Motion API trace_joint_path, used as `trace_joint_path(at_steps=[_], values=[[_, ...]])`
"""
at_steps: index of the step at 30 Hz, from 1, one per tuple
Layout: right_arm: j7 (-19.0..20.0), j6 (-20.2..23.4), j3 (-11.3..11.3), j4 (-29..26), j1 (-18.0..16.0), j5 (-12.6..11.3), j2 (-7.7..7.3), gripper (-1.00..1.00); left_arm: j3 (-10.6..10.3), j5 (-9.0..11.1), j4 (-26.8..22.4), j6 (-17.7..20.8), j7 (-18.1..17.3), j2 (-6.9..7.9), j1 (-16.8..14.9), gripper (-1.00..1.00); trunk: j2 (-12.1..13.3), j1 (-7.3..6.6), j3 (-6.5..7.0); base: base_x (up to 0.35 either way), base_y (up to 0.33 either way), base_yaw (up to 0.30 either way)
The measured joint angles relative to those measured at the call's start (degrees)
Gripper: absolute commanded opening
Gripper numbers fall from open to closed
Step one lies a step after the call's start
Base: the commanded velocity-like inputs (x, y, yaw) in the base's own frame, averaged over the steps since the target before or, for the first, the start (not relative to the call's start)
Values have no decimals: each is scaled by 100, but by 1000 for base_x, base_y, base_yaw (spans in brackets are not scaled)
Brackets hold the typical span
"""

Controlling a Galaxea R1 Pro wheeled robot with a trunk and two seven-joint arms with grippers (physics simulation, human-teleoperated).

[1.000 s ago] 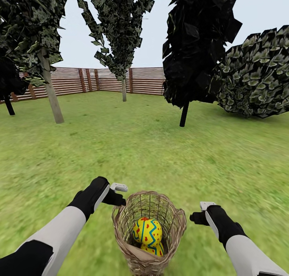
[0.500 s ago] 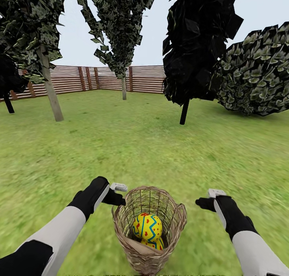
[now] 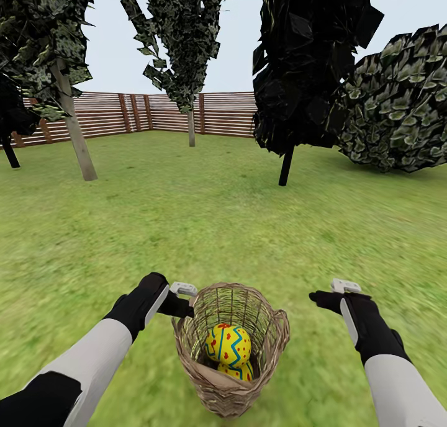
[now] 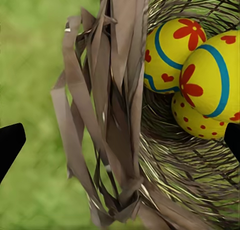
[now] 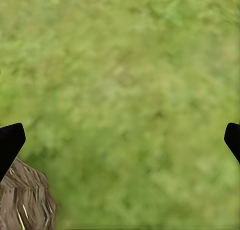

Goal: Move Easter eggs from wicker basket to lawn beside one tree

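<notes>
My right pincer (image 3: 340, 288) has swung outward from the wicker basket (image 3: 231, 351), jaws apart over bare lawn (image 3: 223, 228); my left pincer (image 3: 181, 293), also spread, hangs at the rim. All three Easter eggs (image 4: 200, 74) sit inside, ungrasped. The grey-trunked tree (image 3: 73, 129) stands well off, nothing between; the black tree (image 3: 287, 160) isn't my target

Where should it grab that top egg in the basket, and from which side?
Probably from straight above, through the basket's open mouth, since the woven wall surrounds the top egg on every side. Jaws would best close across its rounded middle, its widest part. The left gripper is right at the rim, so it looks the handier one.
</notes>
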Motion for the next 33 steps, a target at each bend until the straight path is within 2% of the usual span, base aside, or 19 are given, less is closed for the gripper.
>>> trace_joint_path(at_steps=[11,20,24,29,33], values=[[0,0,1,8,0,-10,7,100,0,-9,-3,3,2,-3,0,100,0,0,0,0,0,0],[1,0,1,16,1,-13,7,100,-7,-1,11,57,-14,-21,0,100,-12,24,-199,0,0,0],[1,0,1,17,0,-14,7,100,-5,5,7,66,-15,-17,0,100,-12,23,-200,0,0,0],[0,0,1,17,1,-7,7,100,-8,7,7,81,-16,-26,0,100,-18,36,-310,0,0,0],[0,-4,1,17,0,-8,7,100,-8,7,6,84,-16,-30,0,100,-19,36,-310,0,0,0]])
